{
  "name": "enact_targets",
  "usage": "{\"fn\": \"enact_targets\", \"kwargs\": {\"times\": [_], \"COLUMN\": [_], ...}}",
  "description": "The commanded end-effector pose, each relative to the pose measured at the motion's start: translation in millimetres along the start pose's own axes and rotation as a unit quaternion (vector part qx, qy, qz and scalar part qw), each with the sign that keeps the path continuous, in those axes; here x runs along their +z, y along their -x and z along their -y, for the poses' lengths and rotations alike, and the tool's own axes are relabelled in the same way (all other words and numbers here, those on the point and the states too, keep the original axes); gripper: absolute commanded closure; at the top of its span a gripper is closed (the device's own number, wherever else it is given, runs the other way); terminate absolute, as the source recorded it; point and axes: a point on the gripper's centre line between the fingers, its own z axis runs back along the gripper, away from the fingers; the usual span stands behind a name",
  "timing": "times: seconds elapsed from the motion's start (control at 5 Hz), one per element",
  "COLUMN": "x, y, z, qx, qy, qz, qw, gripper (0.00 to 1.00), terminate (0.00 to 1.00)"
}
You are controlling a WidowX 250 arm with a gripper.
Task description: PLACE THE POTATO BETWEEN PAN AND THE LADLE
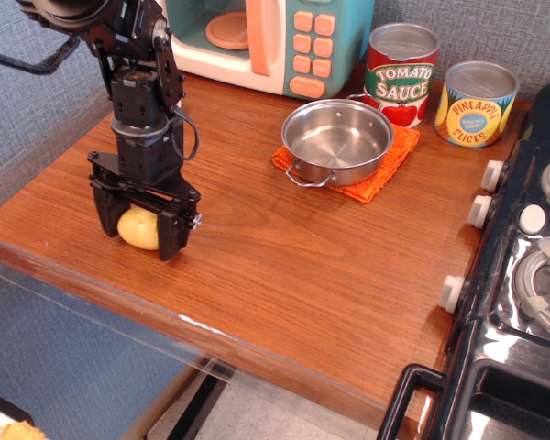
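**A:** so where's the potato point(138, 228) at? I see the gripper point(139, 231) down near the front left corner of the counter point(284, 266)

**B:** right there between the two fingers, sitting close to the front edge. Jaws straddle it at a fairly wide gap, but I honestly cannot tell if they're pinching it or just framing it. It looks like it's resting on the wood or barely off it

**A:** so grab step, not the carry

**B:** that's my read. The pan point(338, 137) is way over toward the back right on the orange mat point(376, 170), well apart from the potato

**A:** and the ladle?

**B:** can't spot it, the arm probably hides it, somewhere near the back left by the toy microwave point(275, 41). Next move needs a firm squeeze, a lift, then a carry toward the back into the bare wood left of the pan
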Motion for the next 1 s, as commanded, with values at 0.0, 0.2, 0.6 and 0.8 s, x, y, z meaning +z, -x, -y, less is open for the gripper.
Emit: {"fn": "enact_targets", "kwargs": {"times": [0.0, 0.2, 0.6, 0.8], "x": [46.7, 75.8, 66.8, 49.7], "y": [-11.4, -45.9, -117.8, -129.9], "z": [-2.3, -6.8, -29.4, -28.4], "qx": [-0.038, -0.02, 0.025, 0.025], "qy": [0.014, 0.023, -0.001, -0.013], "qz": [0.063, 0.103, 0.091, 0.068], "qw": [0.9972, 0.9942, 0.9955, 0.9973], "gripper": [1.0, 1.0, 1.0, 1.0], "terminate": [0.0, 0.0, 0.0, 0.0]}}
